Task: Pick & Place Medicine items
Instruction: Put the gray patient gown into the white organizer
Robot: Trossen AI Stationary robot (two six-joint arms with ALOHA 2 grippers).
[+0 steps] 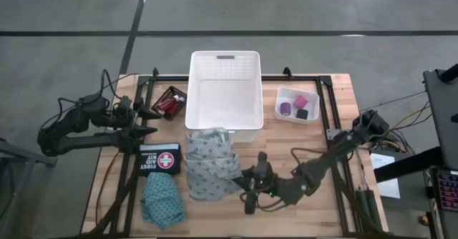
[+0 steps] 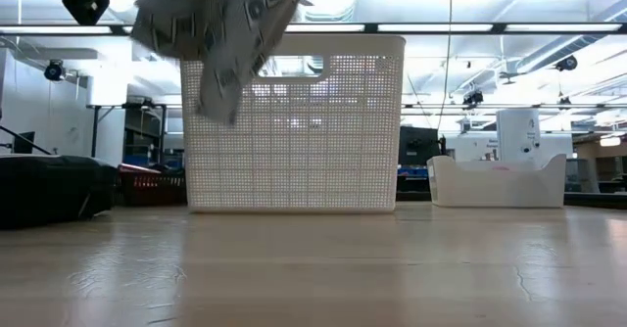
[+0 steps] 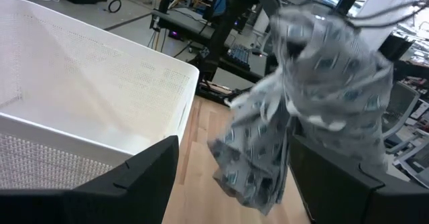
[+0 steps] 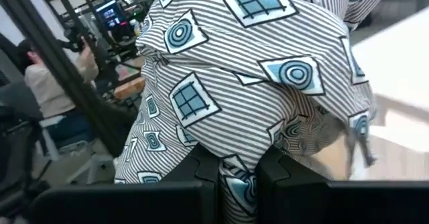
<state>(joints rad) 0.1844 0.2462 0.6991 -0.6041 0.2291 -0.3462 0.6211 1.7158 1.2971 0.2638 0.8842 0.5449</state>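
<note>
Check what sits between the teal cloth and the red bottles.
In the high view, a black first aid kit lies between the teal cloth and the red bottles, beside the left gripper.

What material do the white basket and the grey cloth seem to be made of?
The basket looks like rigid, slightly glossy white plastic: its walls are a moulded grid of small holes. The grey cloth, held up by the right gripper, looks like thin woven fabric, matte, with a printed stripe pattern; it folds and drapes loosely.

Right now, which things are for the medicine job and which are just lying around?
For the job: grey cloth held up by the right gripper; teal cloth; red bottles; rolls in the small tray; white basket; first aid kit.

The left gripper waits.
</note>
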